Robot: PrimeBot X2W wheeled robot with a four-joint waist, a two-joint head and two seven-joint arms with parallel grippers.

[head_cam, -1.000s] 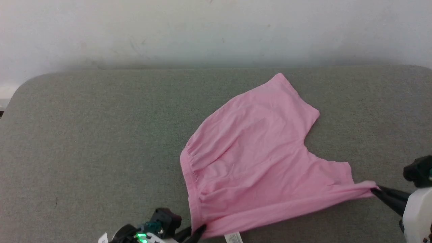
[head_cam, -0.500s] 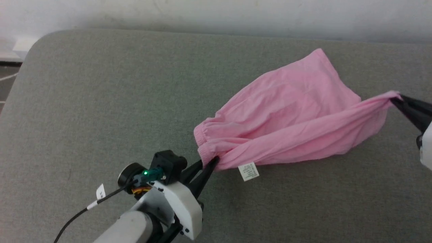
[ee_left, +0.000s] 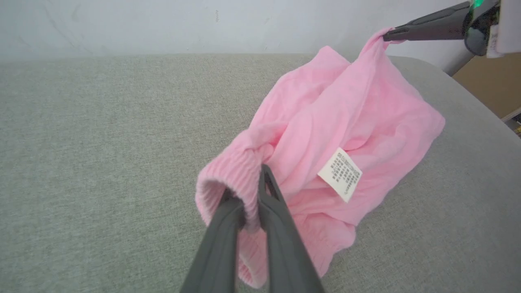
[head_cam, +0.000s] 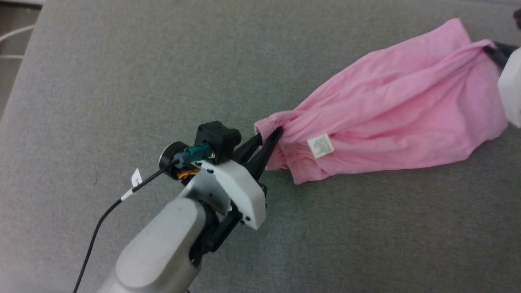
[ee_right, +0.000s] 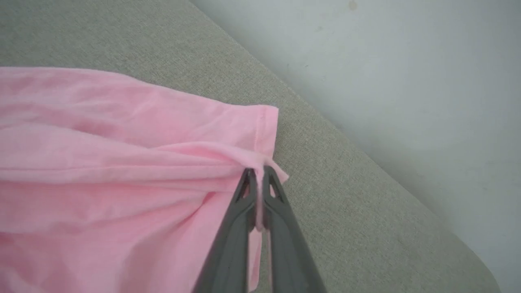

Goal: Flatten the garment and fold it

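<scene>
Pink shorts (head_cam: 390, 118): thin fabric gathered into long folds, strung between the two hands. The middle sags, and the lower folds look to touch the surface.
Left hand (head_cam: 273, 136): closed on the waistband (ee_left: 240, 171). One finger is inside the opening and the other outside, with the ribbed band curling round the tips.
Right hand (ee_right: 256, 173): closed on a corner of a leg hem (ee_right: 260, 130). The cloth is pinched thin between the fingers and pulls into a taut ridge that runs away from the tips.
Height: in the left wrist view the right hand's corner is the highest point of the shorts, held above the surface.
Label (ee_left: 340, 174): small, white and printed, on the outer face of the shorts just beyond the left hand's tips, toward the right hand.
Surface (head_cam: 122, 81): grey woven cloth under both hands, with a rounded edge past the right hand.
Wall (ee_right: 407, 61): pale, beyond the right hand and behind the surface's edge.
Cable (head_cam: 97, 219): black with a white tag, trailing back from the left hand's wrist.
</scene>
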